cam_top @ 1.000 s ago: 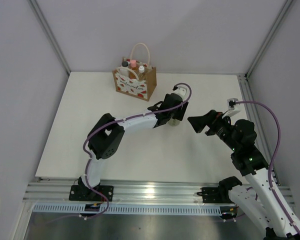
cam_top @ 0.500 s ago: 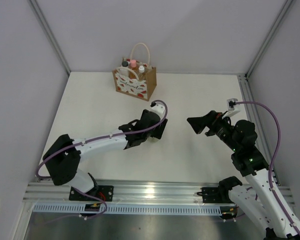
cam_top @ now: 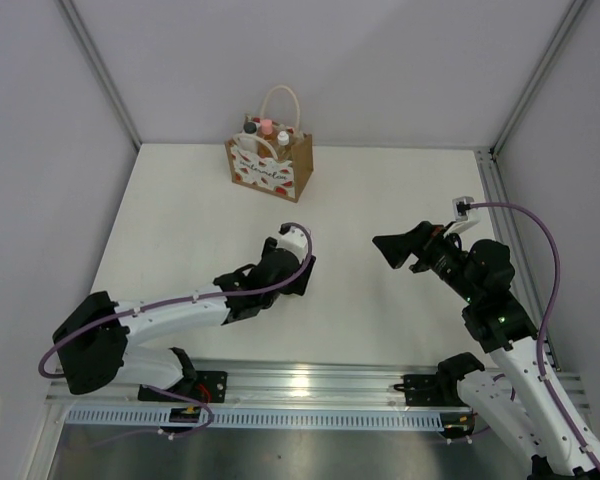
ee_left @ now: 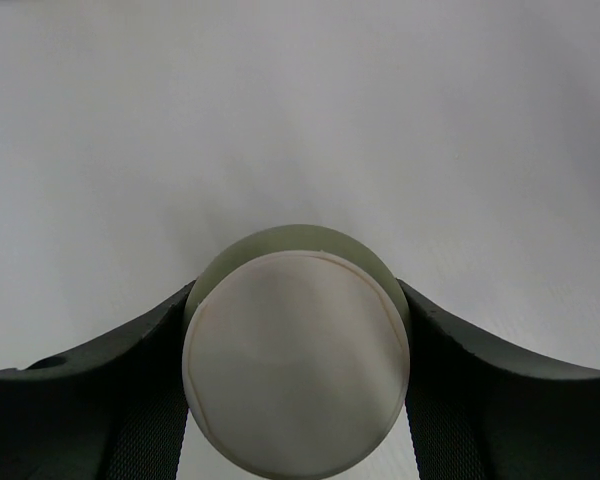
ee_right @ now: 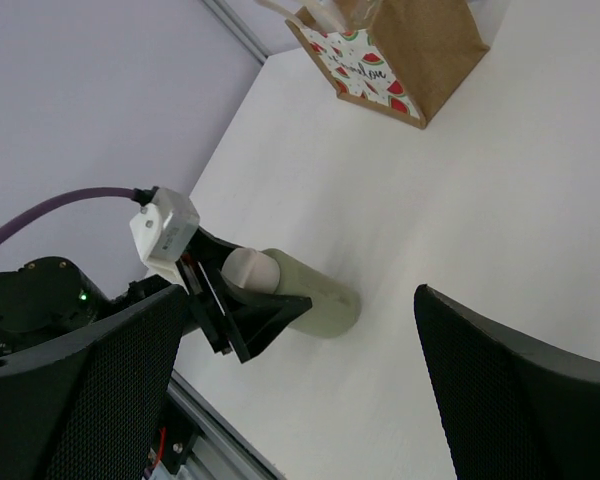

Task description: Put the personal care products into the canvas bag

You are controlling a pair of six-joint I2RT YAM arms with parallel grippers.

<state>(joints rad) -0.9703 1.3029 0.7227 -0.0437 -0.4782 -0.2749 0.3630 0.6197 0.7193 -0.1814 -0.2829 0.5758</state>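
My left gripper is shut on the pale olive-beige bottle, its fingers pressing both sides just under the cream cap. The top view hides the bottle under the gripper. In the right wrist view it hangs tilted with its base off the table. The canvas bag stands at the back of the table, also in the right wrist view. A pink-capped bottle, a white-capped bottle and a dark-lidded container stick out of it. My right gripper is open and empty, raised right of the bottle.
The white table is boxed in by grey walls with metal corner posts. A metal rail runs along the near edge. The left arm lies low across the near left of the table.
My left gripper has carried the bottle toward the near left, farther from the bag, and the arm has stretched out low. The right arm has hardly moved.
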